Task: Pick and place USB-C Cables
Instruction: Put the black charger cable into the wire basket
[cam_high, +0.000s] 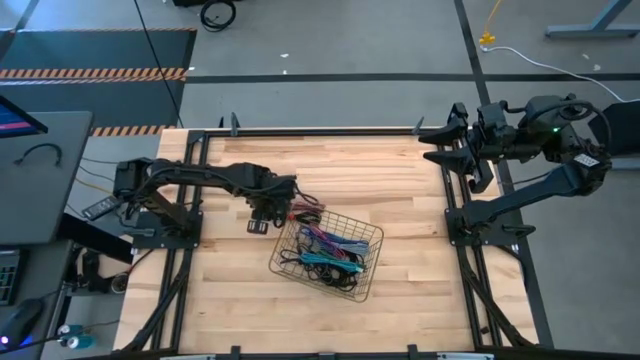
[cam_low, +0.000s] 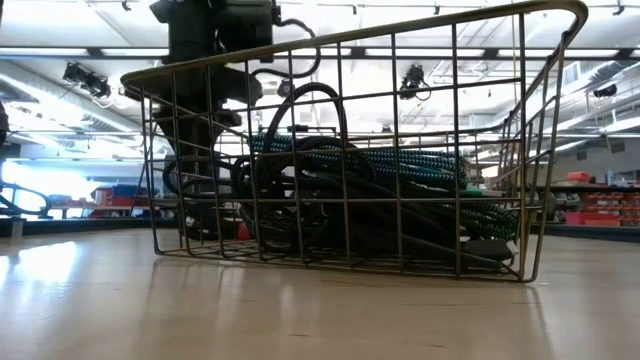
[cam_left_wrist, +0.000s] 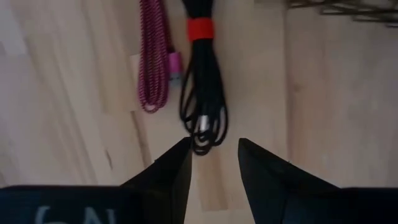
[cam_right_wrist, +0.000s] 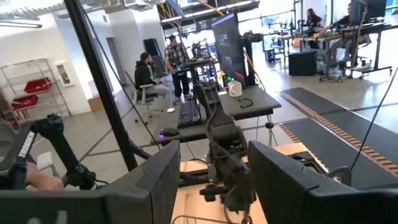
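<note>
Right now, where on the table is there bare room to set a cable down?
Bare wood lies between the basket and the right arm's base, and along the near edge below the basket. It is crowded at the basket's left corner: the left hand hovers open over a black cable and a magenta cable.

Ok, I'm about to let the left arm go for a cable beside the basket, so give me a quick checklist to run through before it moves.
1. Left gripper open: ok, a clear gap shows between its fingers.
2. Target in line: ok, the black cable bundle with a red band lies on the table just ahead of the fingers.
3. Neighbour clear: cannot tell, the magenta cable lies close beside the black one and might get caught.
4. Left gripper empty: ok, nothing between the fingers.
5. Basket ready: ok, upright on the table, already holding several cables.
6. Right gripper out of the way: ok, parked at the table's far right edge, open.
</note>
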